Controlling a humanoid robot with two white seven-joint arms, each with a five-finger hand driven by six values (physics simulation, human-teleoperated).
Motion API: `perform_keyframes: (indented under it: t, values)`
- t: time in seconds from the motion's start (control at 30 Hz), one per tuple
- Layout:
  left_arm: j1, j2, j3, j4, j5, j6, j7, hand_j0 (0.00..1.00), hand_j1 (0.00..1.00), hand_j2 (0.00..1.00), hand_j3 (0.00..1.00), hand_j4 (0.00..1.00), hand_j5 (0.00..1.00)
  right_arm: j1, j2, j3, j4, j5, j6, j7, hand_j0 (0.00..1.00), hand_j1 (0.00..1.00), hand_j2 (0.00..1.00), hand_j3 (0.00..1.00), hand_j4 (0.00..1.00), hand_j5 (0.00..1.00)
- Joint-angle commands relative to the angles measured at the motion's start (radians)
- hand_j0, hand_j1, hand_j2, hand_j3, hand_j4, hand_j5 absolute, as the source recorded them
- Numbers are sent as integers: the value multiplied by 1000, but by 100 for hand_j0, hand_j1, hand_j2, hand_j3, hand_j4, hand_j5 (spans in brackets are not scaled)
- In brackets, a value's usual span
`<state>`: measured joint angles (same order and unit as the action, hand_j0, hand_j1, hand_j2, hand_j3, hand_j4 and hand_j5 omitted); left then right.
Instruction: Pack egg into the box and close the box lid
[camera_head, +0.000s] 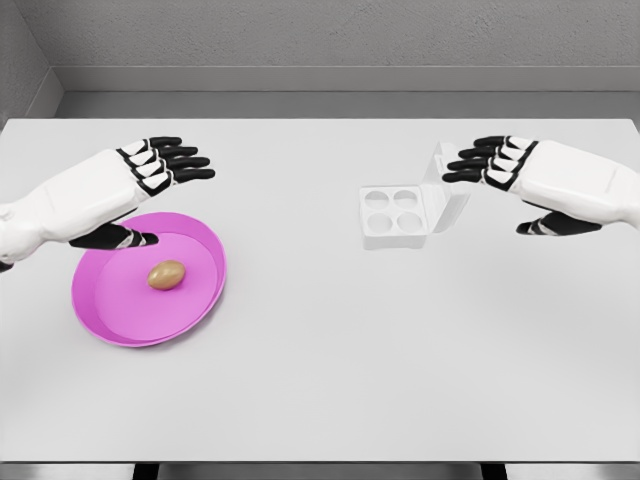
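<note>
- The counter (320, 380) spreads white before me, with the pink plate (110, 318) at my left and the box (400, 212) right of the middle, well apart.
- The box stands with its lid up at its right side; all four cups look bare.
- My left hand (150, 185) hovers over the plate's far rim, fingers spread wide, holding nothing.
- My right hand (510, 175) hangs just beside the box lid, equally open and empty.
- The egg (167, 274) lies in the plate, long axis roughly left-right, just below and nearer me than my left hand, which I judge should reach down for it.
</note>
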<state>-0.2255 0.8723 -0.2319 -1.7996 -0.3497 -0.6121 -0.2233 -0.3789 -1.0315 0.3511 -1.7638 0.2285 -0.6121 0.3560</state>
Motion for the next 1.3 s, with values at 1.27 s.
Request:
perform_keyframes:
  t: [1.27]
  values:
    - [258, -168, 36, -1, 250, 555, 5, 85, 85, 85, 85, 85, 85, -90, 243, 31, 550, 104, 112, 98, 100, 100, 100, 100, 100, 100]
